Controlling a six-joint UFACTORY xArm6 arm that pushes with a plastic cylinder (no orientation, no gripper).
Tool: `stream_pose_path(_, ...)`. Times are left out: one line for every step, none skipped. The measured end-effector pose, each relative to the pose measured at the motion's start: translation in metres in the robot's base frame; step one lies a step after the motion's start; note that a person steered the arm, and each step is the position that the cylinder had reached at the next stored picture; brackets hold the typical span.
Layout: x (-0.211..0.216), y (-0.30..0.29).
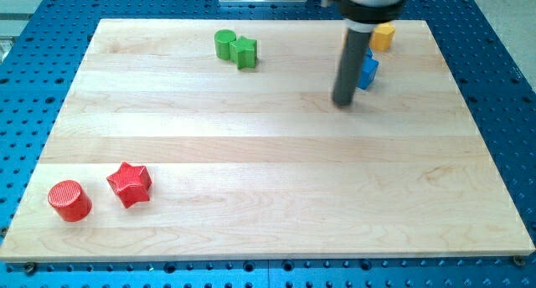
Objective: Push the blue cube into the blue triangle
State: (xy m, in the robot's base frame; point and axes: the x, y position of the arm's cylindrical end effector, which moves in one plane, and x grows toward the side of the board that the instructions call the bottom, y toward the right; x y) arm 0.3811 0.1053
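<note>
A pale wooden board [268,171] on a blue perforated bench, our tip set just to the view's left of the blue blocks.

We carry no pincer, only a straight dark rod, so nothing spreads or pinches; my tip [343,102] rests on the board in its upper right part. The blue shape [368,69] peeks out directly on the rod's right side, touching or nearly so. The rod hides most of it, so we cannot tell whether we see the blue cube, the blue triangle, or both pressed together, nor which way one lies from the other. A yellow block [383,36] sits just above it. We judge that the coming push runs from the tip toward the view's right and slightly up, where the blue lies. Well apart stand the green cylinder [224,44] touching the green block [244,52], the red cylinder [69,200] and the red star [129,184].
</note>
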Motion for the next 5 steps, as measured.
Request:
stream_pose_path(-0.006,0.032)
stream_pose_path(-0.023,0.069)
stream_pose_path(-0.059,0.062)
stream_pose_path(-0.034,0.047)
stream_pose_path(-0.034,-0.053)
